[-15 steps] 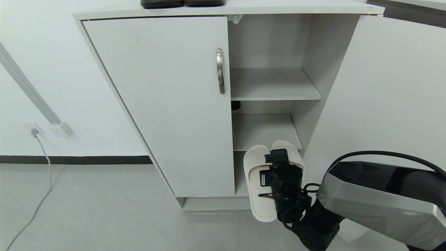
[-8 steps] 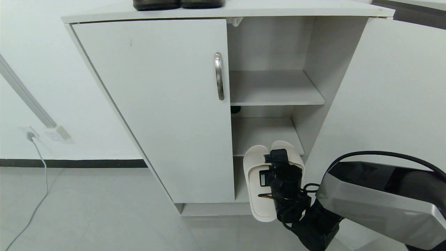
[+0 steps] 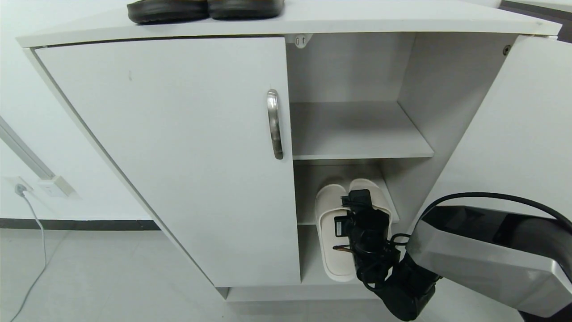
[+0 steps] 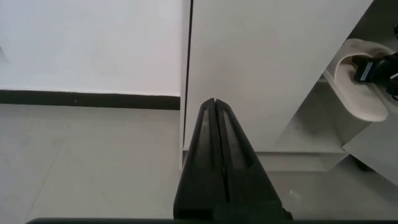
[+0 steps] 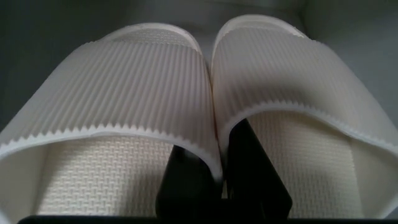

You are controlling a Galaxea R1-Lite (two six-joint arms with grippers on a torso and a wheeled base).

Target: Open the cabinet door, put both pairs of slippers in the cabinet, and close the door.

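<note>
A pair of white slippers (image 3: 333, 232) hangs toes-first in the cabinet's open right half, below the upper shelf (image 3: 357, 134). My right gripper (image 3: 357, 201) is shut on them. In the right wrist view its fingers (image 5: 245, 162) pinch the two inner strap edges of the white slippers (image 5: 149, 81) together. A pair of dark slippers (image 3: 205, 9) lies on the cabinet top. The left door (image 3: 156, 134) is closed, with a metal handle (image 3: 275, 124). My left gripper (image 4: 214, 106) is shut and empty, low above the floor before the cabinet's left corner.
The open right door (image 3: 523, 134) stands close beside my right arm. A wall socket with a cable (image 3: 20, 190) is at the left, above grey floor (image 3: 89, 277). The upper shelf is bare.
The whole head view has shifted: the cabinet is larger and nearer. The white slippers in my right gripper now reach deeper into the opening, over the middle shelf.
</note>
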